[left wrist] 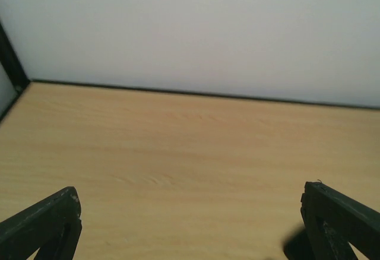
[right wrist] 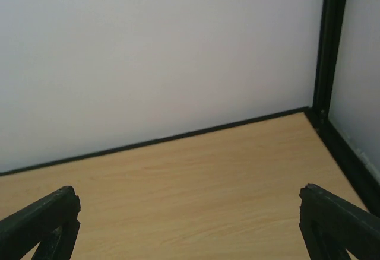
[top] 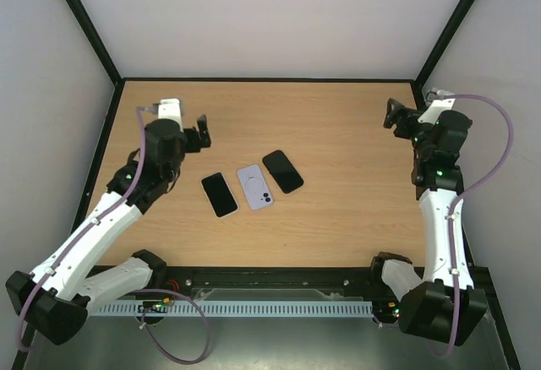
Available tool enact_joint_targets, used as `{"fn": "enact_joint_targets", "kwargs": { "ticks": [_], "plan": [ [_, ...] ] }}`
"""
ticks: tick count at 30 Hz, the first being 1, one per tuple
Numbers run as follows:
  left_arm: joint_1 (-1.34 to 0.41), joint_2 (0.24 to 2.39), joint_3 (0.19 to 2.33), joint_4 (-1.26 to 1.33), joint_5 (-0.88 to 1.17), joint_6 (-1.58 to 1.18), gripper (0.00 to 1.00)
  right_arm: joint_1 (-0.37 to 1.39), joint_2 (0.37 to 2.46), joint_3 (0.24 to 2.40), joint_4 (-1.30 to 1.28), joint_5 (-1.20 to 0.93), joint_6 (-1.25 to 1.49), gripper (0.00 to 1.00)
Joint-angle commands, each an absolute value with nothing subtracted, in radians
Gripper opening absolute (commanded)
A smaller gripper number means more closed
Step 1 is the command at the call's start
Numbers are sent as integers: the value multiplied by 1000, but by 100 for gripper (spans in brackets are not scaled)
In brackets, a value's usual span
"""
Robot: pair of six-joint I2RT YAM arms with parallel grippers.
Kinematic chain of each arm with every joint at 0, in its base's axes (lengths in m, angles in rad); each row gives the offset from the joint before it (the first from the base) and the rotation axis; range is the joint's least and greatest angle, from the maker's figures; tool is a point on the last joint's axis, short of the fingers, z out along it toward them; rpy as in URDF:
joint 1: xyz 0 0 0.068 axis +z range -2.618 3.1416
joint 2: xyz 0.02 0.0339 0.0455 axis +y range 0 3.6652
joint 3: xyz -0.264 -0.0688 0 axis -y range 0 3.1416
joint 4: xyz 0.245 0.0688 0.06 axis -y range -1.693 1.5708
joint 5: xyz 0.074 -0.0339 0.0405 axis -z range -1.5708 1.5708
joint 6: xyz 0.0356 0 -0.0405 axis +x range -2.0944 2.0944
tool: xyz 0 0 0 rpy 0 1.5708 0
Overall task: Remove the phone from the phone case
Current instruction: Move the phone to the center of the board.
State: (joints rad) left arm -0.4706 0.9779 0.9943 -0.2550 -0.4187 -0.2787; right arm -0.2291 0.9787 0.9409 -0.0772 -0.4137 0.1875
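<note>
The wooden desk (top: 355, 133) is closed on three sides by white walls (top: 254, 15), and most of its surface is bare. The left arm (top: 110, 209) and the right arm (top: 439, 209) stand at the two sides, well apart from the things.

In the middle of the desk three thin slabs lie flat, just beside each other: a left black slab (top: 219, 194), a lilac phone (top: 254, 187) lying back up with a ring mark, and a right black slab (top: 282, 171). I judge the lilac phone is the cased one, but I cannot tell surely.

It should be stiff, light and smooth, so slippery. Its long edges look the best place to hold when peeling a case corner. The neighbours leave little room there.

The left pincer (top: 201, 132) and the right pincer (top: 394, 115) both have their fingers wide apart, holding nothing.
</note>
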Motion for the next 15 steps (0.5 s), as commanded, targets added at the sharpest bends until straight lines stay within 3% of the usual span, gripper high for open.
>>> {"fn": "enact_joint_targets", "kwargs": {
  "ticks": [1, 7, 12, 13, 15],
  "plan": [
    [-572, 981, 911, -250, -416, -391, 99, -179, 993, 904, -117, -423, 130, 98],
    [-763, 998, 778, -224, -425, -528, 94, -103, 1038, 885, -228, -465, -43, 98],
    [-893, 1065, 700, -164, -397, -619, 62, -14, 1134, 922, -368, -496, -190, 96],
    [-918, 1088, 695, -155, -393, -636, 59, 9, 1155, 925, -385, -499, -213, 94],
    [-970, 1137, 695, -142, -396, -668, 64, 62, 1204, 930, -422, -504, -258, 89]
  ]
}}
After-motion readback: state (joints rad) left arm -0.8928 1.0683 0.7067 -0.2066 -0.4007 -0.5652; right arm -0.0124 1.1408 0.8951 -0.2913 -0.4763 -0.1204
